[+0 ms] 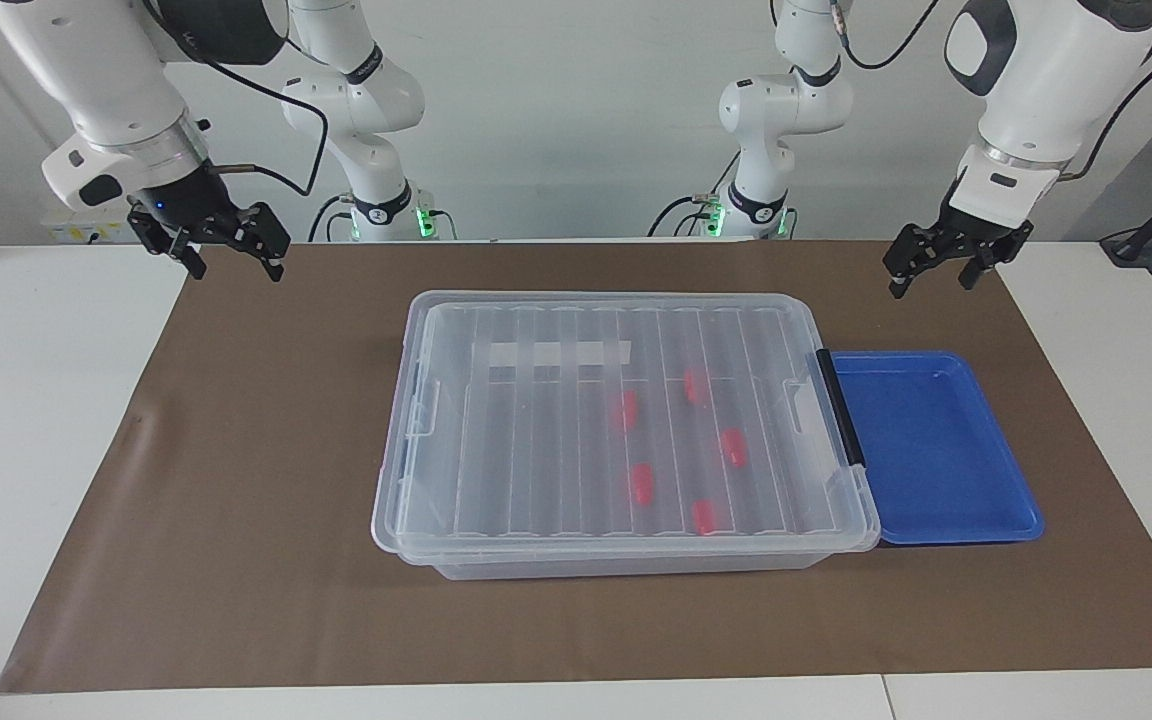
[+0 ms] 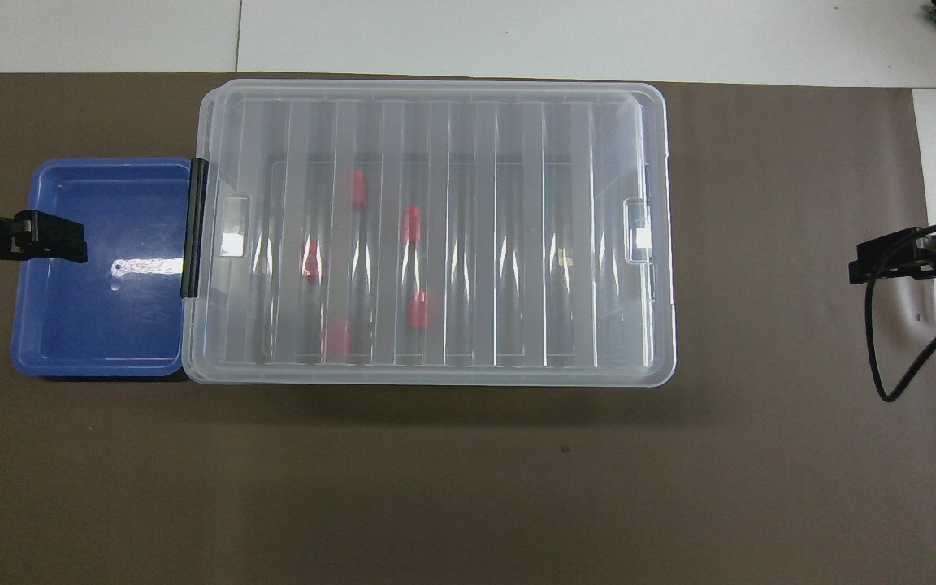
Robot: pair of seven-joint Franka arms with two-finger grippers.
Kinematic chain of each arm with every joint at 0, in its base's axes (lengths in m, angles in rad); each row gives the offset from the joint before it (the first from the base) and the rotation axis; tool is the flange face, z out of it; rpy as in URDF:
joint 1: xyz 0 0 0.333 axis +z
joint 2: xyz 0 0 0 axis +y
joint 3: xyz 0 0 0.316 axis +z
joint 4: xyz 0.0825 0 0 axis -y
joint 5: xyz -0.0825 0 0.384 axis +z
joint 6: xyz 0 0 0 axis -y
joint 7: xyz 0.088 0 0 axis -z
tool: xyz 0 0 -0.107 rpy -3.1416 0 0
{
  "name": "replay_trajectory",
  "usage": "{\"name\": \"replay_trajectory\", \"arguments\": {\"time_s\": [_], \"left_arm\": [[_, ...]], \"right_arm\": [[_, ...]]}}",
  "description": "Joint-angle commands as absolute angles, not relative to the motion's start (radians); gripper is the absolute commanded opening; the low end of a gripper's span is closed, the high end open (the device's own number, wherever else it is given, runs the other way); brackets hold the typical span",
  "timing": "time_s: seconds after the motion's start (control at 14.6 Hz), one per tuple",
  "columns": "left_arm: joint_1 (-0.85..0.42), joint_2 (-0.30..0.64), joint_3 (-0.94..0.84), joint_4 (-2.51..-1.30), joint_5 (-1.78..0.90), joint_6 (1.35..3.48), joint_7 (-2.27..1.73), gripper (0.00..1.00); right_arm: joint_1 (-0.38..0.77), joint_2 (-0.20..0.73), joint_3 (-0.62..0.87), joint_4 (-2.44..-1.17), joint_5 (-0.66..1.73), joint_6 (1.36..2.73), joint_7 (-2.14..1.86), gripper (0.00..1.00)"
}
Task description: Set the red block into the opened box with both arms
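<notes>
Facing view, right fingers [image 1: 233, 258] spread, raised over mat [image 1: 236, 450]

Five red blocks [image 1: 624, 410] [image 1: 695, 385] [image 1: 732, 447] [image 1: 642, 483] [image 1: 703, 516], one clear box [image 1: 416, 520], one blue tray [image 1: 936, 450], one brown mat [image 1: 236, 500], two arms, each with one claw.

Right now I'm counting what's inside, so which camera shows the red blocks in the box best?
The facing view: all five red blocks read clearly through the box lid. In the overhead view, lid glare washes out some blocks, one nearly lost.
</notes>
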State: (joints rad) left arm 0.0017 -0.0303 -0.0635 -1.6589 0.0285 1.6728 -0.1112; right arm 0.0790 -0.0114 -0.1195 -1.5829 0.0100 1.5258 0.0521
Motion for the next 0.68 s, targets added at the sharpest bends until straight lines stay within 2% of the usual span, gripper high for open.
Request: {"name": "replay_trajectory", "arguments": {"time_s": [0.0, 0.62], "left_arm": [[-0.014, -0.052, -0.049, -1.683, 0.012, 1.692, -0.109, 1.00], [-0.014, -0.052, -0.049, -1.684, 0.012, 1.690, -0.109, 1.00]], "right_arm": [[0.066, 0.002, -0.107, -1.569, -0.005, 1.519, 0.068, 1.00], [0.075, 0.000, -0.103, -1.577, -0.031, 1.529, 0.051, 1.00]]}}
